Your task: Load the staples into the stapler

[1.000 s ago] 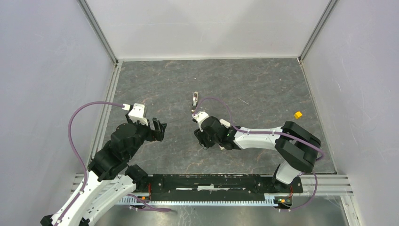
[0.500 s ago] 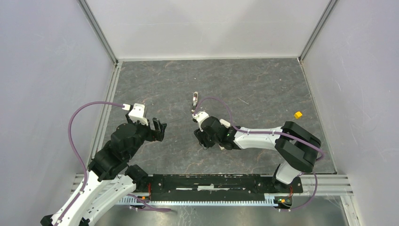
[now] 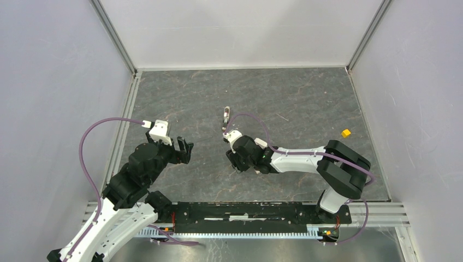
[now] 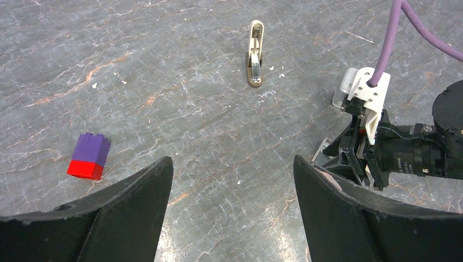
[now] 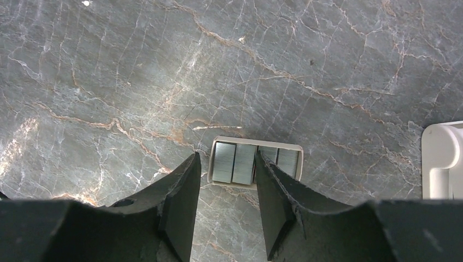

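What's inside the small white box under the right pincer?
Grey metal staple strips lie side by side in the small white box; one finger of the right pincer hides part of them.

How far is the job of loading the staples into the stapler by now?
Done: the staple box sits open, its strips showing, and the stapler seems to lie open. In hand: the right gripper straddles two strips of staples, not yet clamped. Left: lift a strip, carry it to the stapler, close it. The left gripper hangs open, empty.
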Robot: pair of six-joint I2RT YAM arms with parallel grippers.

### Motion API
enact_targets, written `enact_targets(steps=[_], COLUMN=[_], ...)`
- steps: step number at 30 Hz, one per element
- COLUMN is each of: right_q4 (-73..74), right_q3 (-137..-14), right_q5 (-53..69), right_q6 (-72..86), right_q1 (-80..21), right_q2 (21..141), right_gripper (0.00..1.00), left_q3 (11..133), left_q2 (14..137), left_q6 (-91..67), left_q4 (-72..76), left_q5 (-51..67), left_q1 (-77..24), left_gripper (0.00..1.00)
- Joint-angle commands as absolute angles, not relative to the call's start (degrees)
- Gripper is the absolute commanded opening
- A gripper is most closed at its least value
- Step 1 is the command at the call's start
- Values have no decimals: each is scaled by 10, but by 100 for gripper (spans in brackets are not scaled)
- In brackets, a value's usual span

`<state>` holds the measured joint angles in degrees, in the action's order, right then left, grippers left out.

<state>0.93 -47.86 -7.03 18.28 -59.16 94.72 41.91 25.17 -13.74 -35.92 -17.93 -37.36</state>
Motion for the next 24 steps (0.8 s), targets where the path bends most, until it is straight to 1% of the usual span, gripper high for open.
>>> enact_targets(steps=[1, 14, 24], right_q4=[-1, -19, -75], right_q3=[-479, -483, -450], right_q5=[-68, -32, 41], right_q6=[190, 206, 236], right_q1=[-596, -596, -596], right_q2=[948, 915, 867], right_gripper=[47, 47, 44], left_q3=[419, 419, 419], left_q2=[250, 250, 252], left_q6=[-107, -107, -107], left_q4=[-345, -345, -345], left_q5=[-186, -185, -183], left_q1=[-374, -375, -374], left_gripper=[88, 88, 88])
